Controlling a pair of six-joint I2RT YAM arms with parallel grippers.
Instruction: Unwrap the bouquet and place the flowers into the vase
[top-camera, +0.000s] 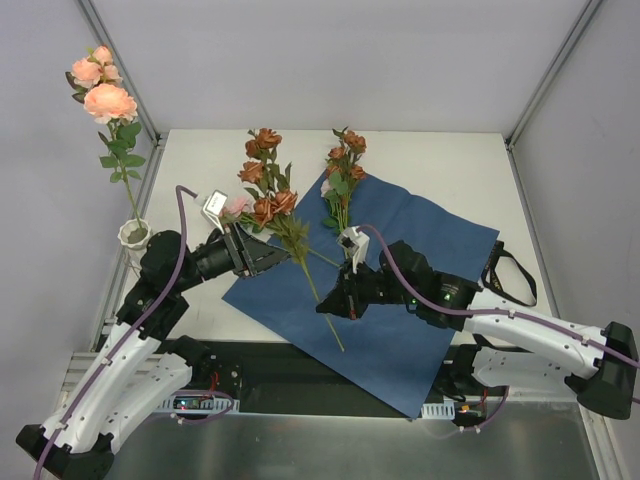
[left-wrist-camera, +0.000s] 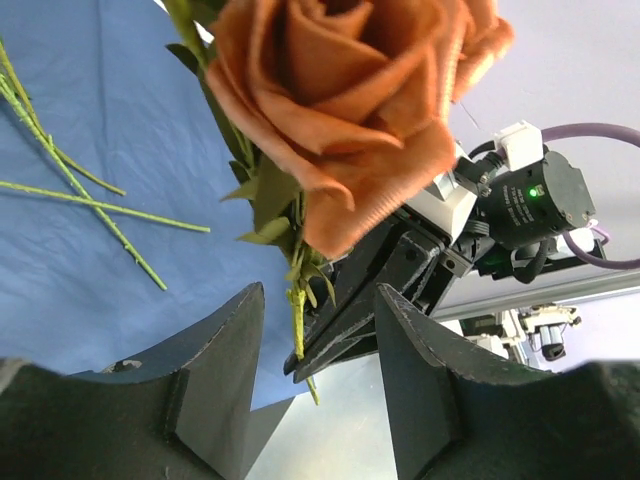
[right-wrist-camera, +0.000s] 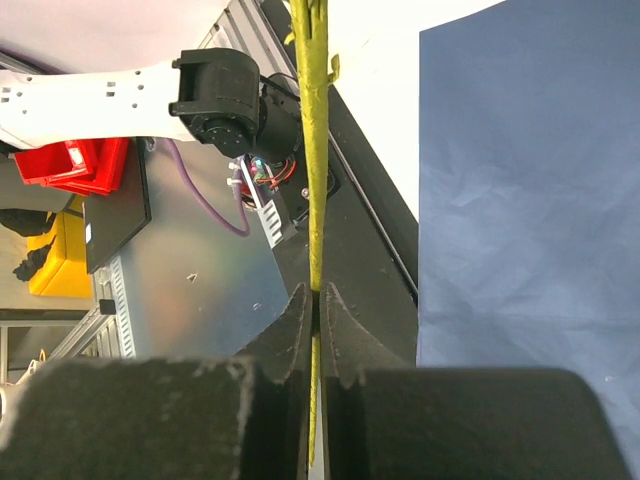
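Right wrist view: right gripper (right-wrist-camera: 316, 295) jaws were pressed together, pinching green stem (right-wrist-camera: 312, 150) | left gripper (left-wrist-camera: 320, 292) jaws stood partly spread around rust-orange rose (left-wrist-camera: 340, 110) stalk, contact unclear | blue paper (top-camera: 400, 260) lay flat on white table (top-camera: 440, 160) | vase (top-camera: 133, 235) at left edge held pink roses (top-camera: 108, 100) | 1 black ribbon (top-camera: 510, 275) lay right.

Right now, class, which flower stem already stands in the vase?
The pink rose stem at far left, upright in the white vase; both orange stems are outside it.
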